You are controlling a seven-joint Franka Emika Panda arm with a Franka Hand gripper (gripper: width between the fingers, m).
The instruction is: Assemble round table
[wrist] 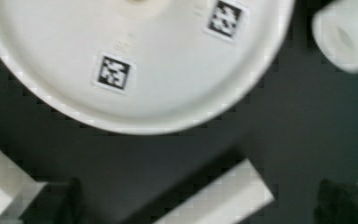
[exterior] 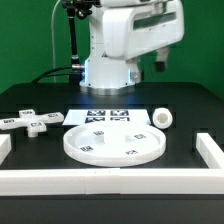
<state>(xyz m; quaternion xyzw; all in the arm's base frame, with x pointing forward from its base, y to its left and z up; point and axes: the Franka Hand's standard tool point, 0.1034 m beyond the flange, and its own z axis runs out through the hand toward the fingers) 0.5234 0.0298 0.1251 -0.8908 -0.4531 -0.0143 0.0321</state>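
Observation:
The large flat white disc (exterior: pixel 112 143) lies on the black table in the middle, tags on its top. It also fills the upper left of the wrist view (wrist: pixel 123 60). The short cylinder leg (exterior: pixel 163 117) lies at the disc's far right and shows blurred in the wrist view (wrist: pixel 348 40). The cross-shaped piece (exterior: pixel 30 122) lies at the exterior view's left. My gripper (exterior: pixel 160 62) hangs high above the table's back, clear of all parts. In the wrist view the gripper (wrist: pixel 197 205) is open and empty, its dark fingers (wrist: pixel 51 200) far apart.
The marker board (exterior: pixel 105 117) lies behind the disc. Long white border bars run along the front (exterior: pixel 110 180), the right (exterior: pixel 210 150) and the left (exterior: pixel 4 148). A border bar also shows between the fingers in the wrist view (wrist: pixel 229 198). The robot base (exterior: pixel 110 70) stands at the back.

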